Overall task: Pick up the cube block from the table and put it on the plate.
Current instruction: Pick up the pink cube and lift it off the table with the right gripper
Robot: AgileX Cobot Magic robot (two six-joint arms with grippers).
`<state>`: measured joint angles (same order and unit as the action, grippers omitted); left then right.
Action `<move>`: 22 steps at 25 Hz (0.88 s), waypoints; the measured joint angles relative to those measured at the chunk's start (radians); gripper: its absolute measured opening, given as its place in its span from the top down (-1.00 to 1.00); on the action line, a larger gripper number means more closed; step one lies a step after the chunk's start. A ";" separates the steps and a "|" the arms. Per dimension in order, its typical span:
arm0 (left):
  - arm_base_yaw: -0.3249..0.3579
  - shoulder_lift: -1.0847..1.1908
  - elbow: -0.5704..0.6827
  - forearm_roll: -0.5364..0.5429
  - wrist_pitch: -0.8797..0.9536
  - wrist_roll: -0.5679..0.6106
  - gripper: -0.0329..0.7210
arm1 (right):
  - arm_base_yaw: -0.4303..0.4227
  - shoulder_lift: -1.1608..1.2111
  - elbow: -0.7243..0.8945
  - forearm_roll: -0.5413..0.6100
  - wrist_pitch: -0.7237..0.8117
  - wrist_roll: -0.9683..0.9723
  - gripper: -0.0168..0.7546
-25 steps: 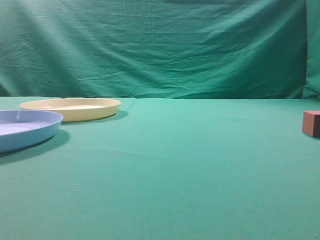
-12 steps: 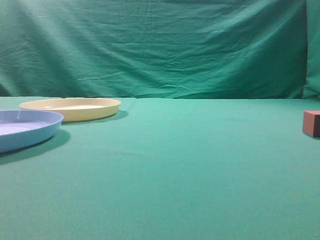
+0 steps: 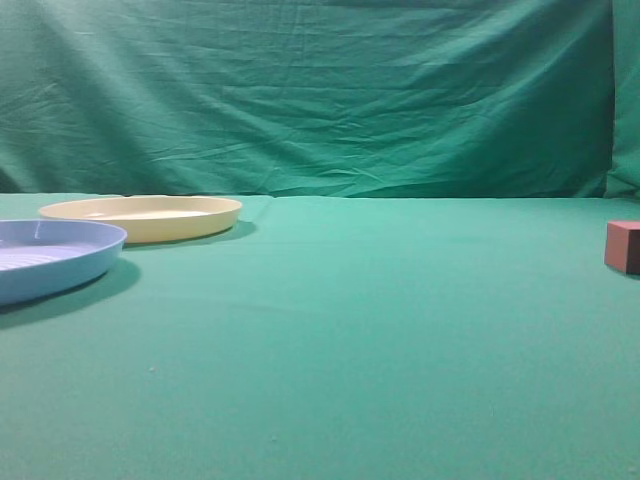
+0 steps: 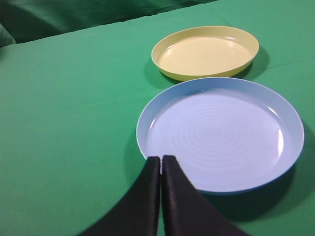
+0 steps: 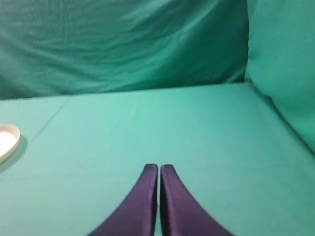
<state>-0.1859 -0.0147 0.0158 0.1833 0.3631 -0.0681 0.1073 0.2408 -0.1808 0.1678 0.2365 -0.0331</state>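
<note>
The small reddish-brown cube block (image 3: 622, 246) sits on the green table (image 3: 380, 320) at the far right edge of the exterior view. The pale yellow plate (image 3: 142, 216) lies at the back left; it also shows in the left wrist view (image 4: 205, 51) and its edge shows in the right wrist view (image 5: 8, 140). My left gripper (image 4: 161, 158) is shut and empty, over the near rim of the blue plate. My right gripper (image 5: 159, 167) is shut and empty above bare cloth; the cube is out of its view. Neither gripper shows in the exterior view.
A light blue ribbed plate (image 3: 55, 256) lies at the left, in front of the yellow plate; it also shows in the left wrist view (image 4: 221, 132). A wrinkled green backdrop (image 3: 320, 90) closes the back, and a cloth side wall (image 5: 285, 69) rises at the right.
</note>
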 joint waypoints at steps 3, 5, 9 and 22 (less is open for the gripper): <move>0.000 0.000 0.000 0.000 0.000 0.000 0.91 | 0.000 0.180 -0.102 0.012 0.118 0.000 0.96; 0.000 0.000 0.000 0.000 0.000 0.000 0.91 | 0.000 0.275 -0.158 0.041 0.189 0.002 0.96; 0.000 0.000 0.000 0.000 0.000 0.000 0.91 | 0.000 0.429 -0.228 0.071 0.258 -0.052 0.96; 0.000 0.000 0.000 0.000 0.000 0.000 0.91 | 0.038 0.964 -0.484 0.071 0.349 -0.251 0.96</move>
<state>-0.1859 -0.0147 0.0158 0.1833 0.3631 -0.0681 0.1455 1.2046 -0.6645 0.2387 0.5850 -0.2842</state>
